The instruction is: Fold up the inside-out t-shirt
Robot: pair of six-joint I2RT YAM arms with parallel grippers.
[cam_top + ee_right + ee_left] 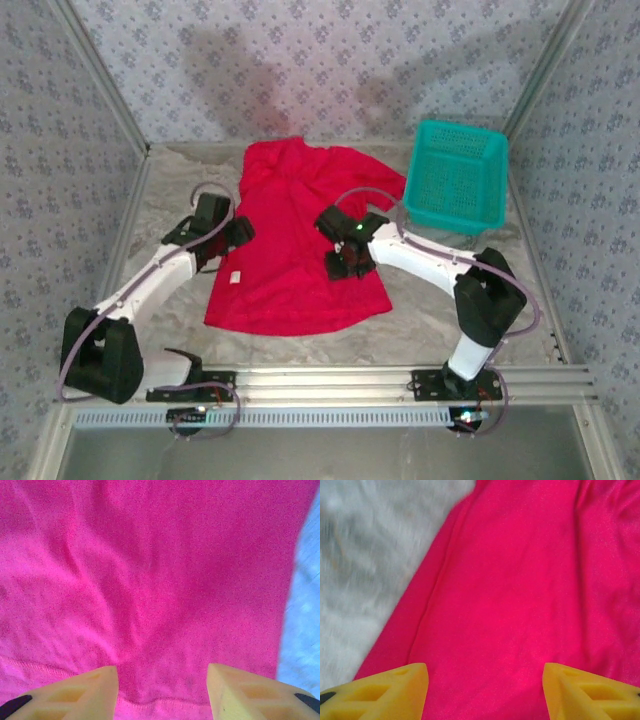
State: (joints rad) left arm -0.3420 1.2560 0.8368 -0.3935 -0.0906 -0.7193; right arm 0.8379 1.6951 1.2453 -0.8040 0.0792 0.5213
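The inside-out t-shirt (290, 250), bright red, lies spread on the table with its collar toward the back wall and a small white tag (237, 277) near its left edge. My left gripper (233, 240) hovers over the shirt's left edge. In the left wrist view that gripper (485, 690) stands open above flat red cloth (520, 580), nothing between the yellow fingers (395, 690). My right gripper (347, 262) is over the shirt's right middle. In the right wrist view it (162, 690) is open over wrinkled cloth (150, 580), with a stitched seam (150, 702) running between its fingertips.
A teal mesh basket (455, 175) stands at the back right, just beyond the shirt's right sleeve. Pale grey table surface (430, 310) shows around the shirt, also as a strip in the left wrist view (365, 555) and the right wrist view (305, 605). Patterned walls enclose three sides.
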